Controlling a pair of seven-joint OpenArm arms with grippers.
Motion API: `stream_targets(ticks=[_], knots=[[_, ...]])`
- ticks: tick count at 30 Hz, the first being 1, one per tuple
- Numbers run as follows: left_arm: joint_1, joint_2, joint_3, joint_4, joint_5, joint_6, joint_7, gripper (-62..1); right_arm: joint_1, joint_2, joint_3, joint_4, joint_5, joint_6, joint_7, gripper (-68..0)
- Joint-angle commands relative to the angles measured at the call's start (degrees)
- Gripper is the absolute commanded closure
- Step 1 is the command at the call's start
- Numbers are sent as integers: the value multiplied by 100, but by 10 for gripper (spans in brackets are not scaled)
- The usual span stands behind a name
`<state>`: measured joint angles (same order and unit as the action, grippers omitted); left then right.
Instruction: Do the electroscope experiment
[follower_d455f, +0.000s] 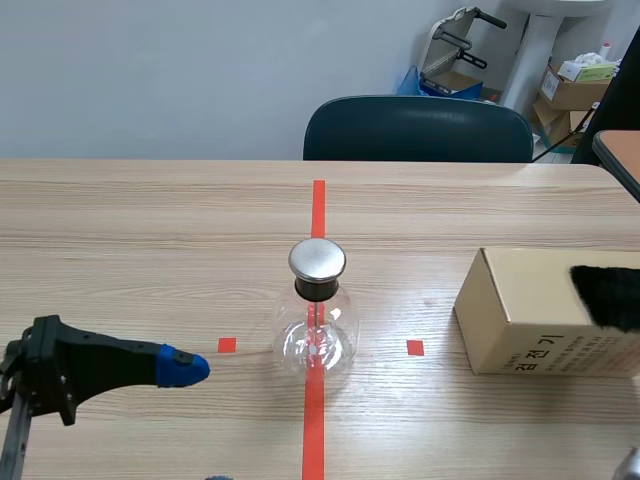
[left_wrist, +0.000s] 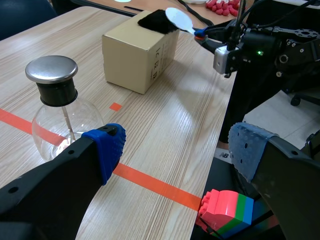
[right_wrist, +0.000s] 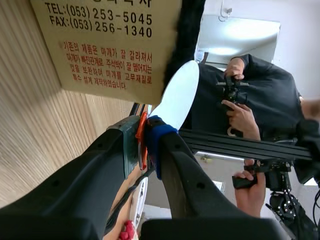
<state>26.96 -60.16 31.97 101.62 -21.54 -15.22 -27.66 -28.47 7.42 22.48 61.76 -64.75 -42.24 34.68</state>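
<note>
There is one electroscope (follower_d455f: 317, 310), a glass flask with a metal cap, at the middle of the table. One cardboard box (follower_d455f: 520, 310) lies at the right, with one tuft of black fur (follower_d455f: 608, 295) on top. One white paddle (left_wrist: 179, 19) shows beside the fur. One dark chair (follower_d455f: 418, 130) stands at the far side.

There are two grippers: the left gripper (left_wrist: 177, 150) at the near left, and the right gripper (right_wrist: 148, 142).

The tape marks are one long line (follower_d455f: 318, 210) and two small squares (follower_d455f: 227, 345). One stack of coloured toy bricks (left_wrist: 227, 210) lies below the table edge. More than one person (right_wrist: 270, 100) is visible, with three hands showing.
</note>
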Motion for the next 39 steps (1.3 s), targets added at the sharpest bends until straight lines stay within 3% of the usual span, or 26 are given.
stream_targets(ticks=[1,5,7,9,12,14,16,21,23,29,31,37,39], knots=[[-13,44,-26,120,-33,-37,-83,-452,-7,70,0,48,-87,-262,437,-10],[-13,44,-26,120,-33,-37,-83,-452,-9,68,0,48,-85,-262,1759,-10],[-13,44,-26,120,-33,-37,-83,-452,-11,66,0,48,-83,-262,1884,-10],[-13,44,-26,120,-33,-37,-83,-452,-11,63,0,48,-42,-262,1543,-10],[-13,44,-26,120,-33,-37,-83,-452,-11,63,2,48,-37,-262,446,-10],[-13,44,-26,120,-33,-37,-83,-452,-11,66,2,48,-42,-262,-28,-10],[-13,44,-26,120,-33,-37,-83,-452,-11,68,2,48,-92,-262,24,-10],[-13,44,-26,120,-33,-37,-83,-452,-9,68,0,48,-146,-262,1493,-10],[-13,44,-26,120,-33,-37,-83,-452,-11,66,0,48,-127,-262,1578,-10],[-13,44,-26,120,-35,-37,-85,-452,-11,68,4,48,-39,-262,-59,-10],[-13,44,-26,120,-35,-37,-85,-452,-11,72,7,48,-50,-262,-118,-10],[-13,44,-26,120,-35,-37,-85,-452,-9,81,4,48,-170,-262,1456,-10],[-13,44,-26,120,-35,-37,-83,-452,-11,79,4,48,-166,-262,1460,-10]])
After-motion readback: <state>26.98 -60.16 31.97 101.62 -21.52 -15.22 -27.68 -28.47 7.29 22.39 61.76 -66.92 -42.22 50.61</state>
